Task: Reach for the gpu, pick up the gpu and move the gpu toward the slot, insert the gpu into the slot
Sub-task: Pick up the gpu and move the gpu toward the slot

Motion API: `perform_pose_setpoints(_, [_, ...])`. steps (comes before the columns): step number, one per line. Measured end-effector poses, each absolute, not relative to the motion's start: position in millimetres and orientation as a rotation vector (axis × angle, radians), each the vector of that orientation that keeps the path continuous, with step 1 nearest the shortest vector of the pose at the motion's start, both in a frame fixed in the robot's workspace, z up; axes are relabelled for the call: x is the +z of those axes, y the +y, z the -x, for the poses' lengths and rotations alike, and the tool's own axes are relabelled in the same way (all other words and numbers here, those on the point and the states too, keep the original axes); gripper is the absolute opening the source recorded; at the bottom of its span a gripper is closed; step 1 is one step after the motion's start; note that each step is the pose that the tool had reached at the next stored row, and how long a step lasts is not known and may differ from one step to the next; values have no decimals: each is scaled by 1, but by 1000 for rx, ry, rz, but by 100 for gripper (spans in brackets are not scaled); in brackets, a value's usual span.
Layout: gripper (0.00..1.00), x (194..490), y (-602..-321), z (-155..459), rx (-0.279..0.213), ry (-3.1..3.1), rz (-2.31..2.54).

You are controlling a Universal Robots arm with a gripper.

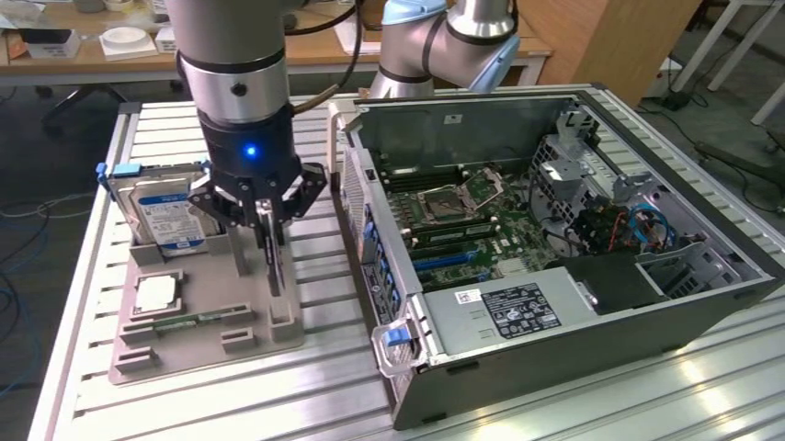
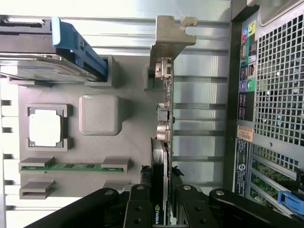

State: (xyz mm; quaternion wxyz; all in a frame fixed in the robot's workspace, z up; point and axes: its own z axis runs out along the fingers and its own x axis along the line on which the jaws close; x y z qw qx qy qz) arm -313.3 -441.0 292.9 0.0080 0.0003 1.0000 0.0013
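In the exterior view's left half, the arm's black fingers (image 1: 235,204) are closed narrowly on the top edge of the gpu (image 1: 274,266). The gpu hangs on edge above a grey tray (image 1: 209,344) on the slatted bench (image 1: 331,404). A hard drive (image 1: 165,209) with a blue-and-white label leans at the tray's far end; its print is too small to read. Right of centre lies the open computer case (image 1: 687,312), with the blue slot (image 1: 444,261) on its green motherboard. The power supply's label (image 1: 516,308) is not legible.

In the wrist view, the fingers (image 2: 137,209) press on both faces of the gpu (image 2: 164,118). A small green emblem with white lettering that looks like NVIDIA sits between them. The gpu's silver bracket (image 2: 168,38) is at its far end from the fingers. The tray (image 2: 99,114) holds the hard drive (image 2: 38,71), a processor (image 2: 45,129) and a green memory stick (image 2: 71,166). The stickers on the case rear (image 2: 244,142) cannot be read.
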Motion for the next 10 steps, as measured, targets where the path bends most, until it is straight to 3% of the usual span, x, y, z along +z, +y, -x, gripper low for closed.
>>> perform_pose_setpoints(10, [26,304,-441,313,4,3126,-1])
